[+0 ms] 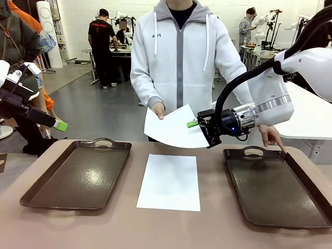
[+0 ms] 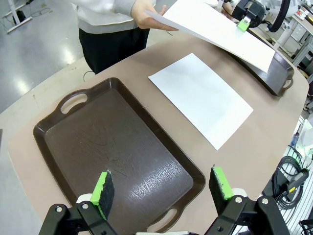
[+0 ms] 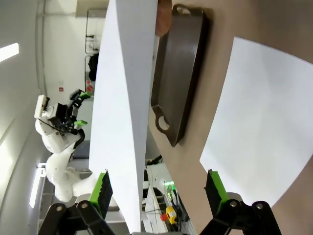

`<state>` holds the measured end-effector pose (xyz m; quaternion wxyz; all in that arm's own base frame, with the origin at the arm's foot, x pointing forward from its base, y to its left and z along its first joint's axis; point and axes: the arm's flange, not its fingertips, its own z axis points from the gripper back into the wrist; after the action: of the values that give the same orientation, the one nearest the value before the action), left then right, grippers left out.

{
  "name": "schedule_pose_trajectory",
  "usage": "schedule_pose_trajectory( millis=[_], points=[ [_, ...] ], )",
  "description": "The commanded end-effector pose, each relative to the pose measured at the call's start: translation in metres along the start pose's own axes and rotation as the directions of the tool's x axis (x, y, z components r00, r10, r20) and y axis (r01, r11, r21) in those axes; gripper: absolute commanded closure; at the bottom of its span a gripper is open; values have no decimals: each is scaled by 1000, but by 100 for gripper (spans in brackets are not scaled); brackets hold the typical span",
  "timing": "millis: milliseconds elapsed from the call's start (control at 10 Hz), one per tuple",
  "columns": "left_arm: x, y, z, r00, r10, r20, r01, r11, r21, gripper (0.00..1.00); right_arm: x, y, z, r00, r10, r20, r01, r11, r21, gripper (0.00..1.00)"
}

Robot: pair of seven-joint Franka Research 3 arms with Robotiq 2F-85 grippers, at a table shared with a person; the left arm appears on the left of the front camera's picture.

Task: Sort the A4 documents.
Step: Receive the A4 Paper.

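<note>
A sheet [image 1: 171,130] held out to us
Our right gripper [image 1: 195,124] stands open around it; our left gripper [image 2: 164,187] hangs open above a tray [image 2: 98,142].

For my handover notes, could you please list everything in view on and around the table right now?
table: one, tan, foreground.
trays: two, dark brown; left tray and right tray on the table.
A4 documents: two, white; flat sheet between the trays, held sheet in the air.
person's hands: two; one hand holding the held sheet, other hand pointing at the right tray's rim.
claws: two, black with green pads; left claw open near the left tray, right claw open around the held sheet's edge.
</note>
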<state>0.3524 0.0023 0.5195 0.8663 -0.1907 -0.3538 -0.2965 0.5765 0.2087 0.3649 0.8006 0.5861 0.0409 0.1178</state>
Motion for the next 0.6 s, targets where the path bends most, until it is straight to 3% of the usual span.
schedule_pose_trajectory(
  millis=[0, 500],
  points=[
    [-1, 3, -1, 1000, -5, 3, 5, 1000, -11, 0, 11, 6, -4, 998, -4, -61, 3, 1000, -9, 0],
    [-1, 3, -1, 1000, -5, 3, 5, 1000, -11, 0, 15, 8, 2, 1000, 0, -23, 0, 1000, 1, 0]
  ],
)
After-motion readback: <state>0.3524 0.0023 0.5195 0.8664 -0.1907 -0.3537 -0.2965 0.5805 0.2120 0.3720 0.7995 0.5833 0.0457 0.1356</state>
